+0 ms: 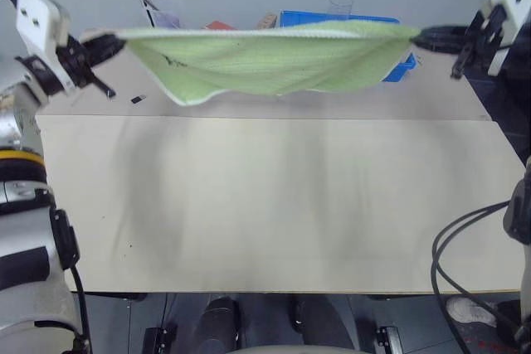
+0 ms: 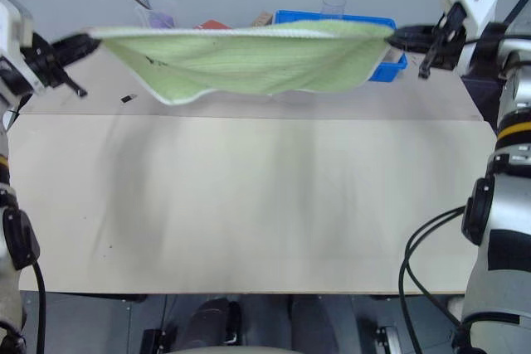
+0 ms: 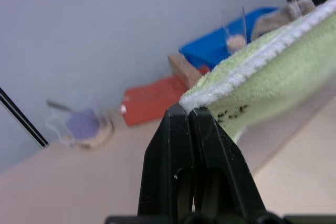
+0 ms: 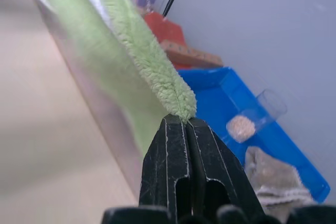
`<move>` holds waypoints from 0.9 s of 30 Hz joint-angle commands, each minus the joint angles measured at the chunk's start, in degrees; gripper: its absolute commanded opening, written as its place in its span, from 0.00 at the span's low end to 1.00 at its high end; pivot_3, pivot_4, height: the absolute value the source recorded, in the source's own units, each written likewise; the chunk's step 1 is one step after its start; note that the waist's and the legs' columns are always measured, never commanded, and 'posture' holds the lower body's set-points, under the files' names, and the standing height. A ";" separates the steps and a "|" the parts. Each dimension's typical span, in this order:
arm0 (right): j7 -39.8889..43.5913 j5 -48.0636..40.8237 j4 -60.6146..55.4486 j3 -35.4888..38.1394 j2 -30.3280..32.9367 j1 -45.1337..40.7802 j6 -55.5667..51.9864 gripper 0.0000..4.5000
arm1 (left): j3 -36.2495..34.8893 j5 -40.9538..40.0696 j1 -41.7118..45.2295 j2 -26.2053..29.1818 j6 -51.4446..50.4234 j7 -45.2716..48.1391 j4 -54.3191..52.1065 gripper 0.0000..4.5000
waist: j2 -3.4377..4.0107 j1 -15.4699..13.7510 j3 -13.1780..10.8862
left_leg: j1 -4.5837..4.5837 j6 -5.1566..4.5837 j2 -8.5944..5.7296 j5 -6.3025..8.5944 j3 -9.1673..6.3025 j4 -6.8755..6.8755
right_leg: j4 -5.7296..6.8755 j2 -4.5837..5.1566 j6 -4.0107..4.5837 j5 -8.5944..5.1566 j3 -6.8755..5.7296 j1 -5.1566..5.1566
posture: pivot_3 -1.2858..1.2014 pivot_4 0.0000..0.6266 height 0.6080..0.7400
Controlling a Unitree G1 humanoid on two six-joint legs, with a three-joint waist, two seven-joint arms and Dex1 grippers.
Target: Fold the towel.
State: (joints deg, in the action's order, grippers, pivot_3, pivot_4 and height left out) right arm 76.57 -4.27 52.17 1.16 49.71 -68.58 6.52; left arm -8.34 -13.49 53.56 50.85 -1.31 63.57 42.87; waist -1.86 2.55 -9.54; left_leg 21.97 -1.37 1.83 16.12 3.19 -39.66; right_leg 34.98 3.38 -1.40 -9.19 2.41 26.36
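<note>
The light green towel [image 1: 265,60] with white stitched edging hangs in the air above the far part of the table, stretched between both arms and sagging in the middle. My left gripper [image 1: 99,41] is shut on its left corner, where a small dark printed mark [image 3: 231,113] shows just past the black fingers [image 3: 173,145]. My right gripper [image 1: 419,37] is shut on the right corner, the cloth edge [image 4: 157,66] pinched at the fingertips. The towel's lower edge hangs free, clear of the table.
The pale table [image 1: 265,205] lies below. Along the back stand a blue bin [image 2: 390,68] with a beige rag [image 4: 268,174] in it, a clear cup [image 2: 333,4], a red spongy block [image 3: 152,100], a small brown block [image 3: 184,69] and a clear dish [image 3: 84,127]. A small dark item [image 1: 138,99] lies at far left.
</note>
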 commanded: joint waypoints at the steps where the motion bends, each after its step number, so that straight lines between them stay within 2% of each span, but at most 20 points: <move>1: 4.54 -2.91 -9.14 1.25 2.89 8.93 -1.12 0.01 | 1.05 -0.03 -11.21 2.96 -0.45 6.13 -8.87 0.00 | 0.01 -0.03 -0.01 | 0.03 0.01 0.00 0.00 0.00 -0.03 | 0.02 0.00 0.00 0.00 0.00 0.02 | 0.52 0.24 0.80; 2: 5.19 -3.85 -12.31 1.58 3.22 12.24 -2.55 0.01 | 1.11 -0.21 -15.10 3.51 -0.65 7.10 -11.50 0.00 | 0.02 -0.06 -0.01 | 0.02 0.01 0.02 0.00 0.00 -0.04 | 0.04 0.00 0.00 0.00 -0.01 0.03 | 0.52 0.24 0.80; 5: 8.08 -6.33 -26.95 1.84 5.77 31.06 -4.78 0.01 | 0.75 -0.77 -32.67 4.95 -0.54 9.70 -22.31 0.00 | 0.06 -0.25 0.00 | 0.01 0.01 0.10 0.00 -0.02 -0.07 | 0.14 0.00 0.01 -0.01 -0.02 0.05 | 0.52 0.24 0.80; 8: 9.74 -9.48 -38.67 2.95 9.08 43.73 -10.39 0.01 | -0.99 -3.04 -43.14 6.05 -4.47 10.74 -30.92 0.00 | 0.08 -0.61 -0.06 | 0.04 0.01 0.11 0.02 0.00 -0.11 | 0.16 0.03 -0.01 -0.04 -0.03 0.14 | 0.52 0.24 0.80; 11: 10.98 -11.42 -46.30 3.90 12.29 52.80 -14.26 0.01 | -2.53 -4.74 -50.63 7.48 -7.51 12.06 -37.37 0.00 | 0.10 -1.36 -0.07 | 0.09 0.10 0.04 -0.04 0.10 -0.31 | 0.17 0.11 -0.04 -0.06 0.06 0.32 | 0.52 0.24 0.80; 12: 10.97 -11.76 -47.75 4.03 13.12 54.76 -14.86 0.01 | -2.83 -4.95 -52.55 7.99 -7.97 12.45 -38.79 0.00 | 0.11 -1.55 -0.07 | -0.03 0.13 0.07 -0.08 0.11 -0.32 | 0.14 0.09 -0.23 -0.17 0.04 0.21 | 0.52 0.24 0.80; 16: 11.72 -12.85 -51.97 4.01 16.02 61.36 -17.20 0.01 | -4.42 -5.85 -58.15 9.13 -10.06 12.73 -41.88 0.00 | 0.10 -1.77 -0.06 | -0.86 0.24 0.25 -0.17 0.28 -0.28 | 0.14 0.08 0.12 -0.46 -0.01 -0.28 | 0.52 0.24 0.80; 20: 10.61 -15.56 -53.38 4.13 16.65 60.25 -23.46 0.01 | -5.64 -7.27 -55.03 8.96 -13.19 11.17 -39.62 0.00 | 0.10 -1.76 -0.07 | -0.90 0.27 0.26 -0.24 0.32 -0.26 | 0.27 0.04 0.12 -0.46 -0.04 -0.15 | 0.52 0.24 0.80; 24: 8.29 -18.87 -51.56 2.67 15.01 51.88 -35.03 0.01 | -4.54 -8.51 -47.74 8.96 -17.55 11.14 -35.14 0.00 | 0.09 -1.53 -0.07 | -0.87 0.25 0.24 -0.26 0.33 -0.28 | 0.44 0.00 0.12 -0.45 -0.01 -0.06 | 0.52 0.24 0.80; 27: 6.53 -18.61 -47.05 -0.88 12.93 43.35 -43.33 0.01 | -2.62 -8.20 -39.38 6.47 -20.84 9.23 -29.98 0.00 | 0.08 -1.61 -0.06 | -0.88 0.24 0.23 -0.26 0.30 -0.24 | 0.46 -0.05 0.16 -0.41 -0.01 -0.09 | 0.52 0.24 0.80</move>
State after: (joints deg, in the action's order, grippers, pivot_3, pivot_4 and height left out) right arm 84.07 -22.29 3.18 1.50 63.34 -22.27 -32.07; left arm -11.37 -20.85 11.10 58.12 -20.26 74.18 10.87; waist -1.78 0.94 -9.60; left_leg 21.09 -1.13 2.03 15.86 3.49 -39.88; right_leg 35.44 3.33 -1.23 -9.60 2.41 26.27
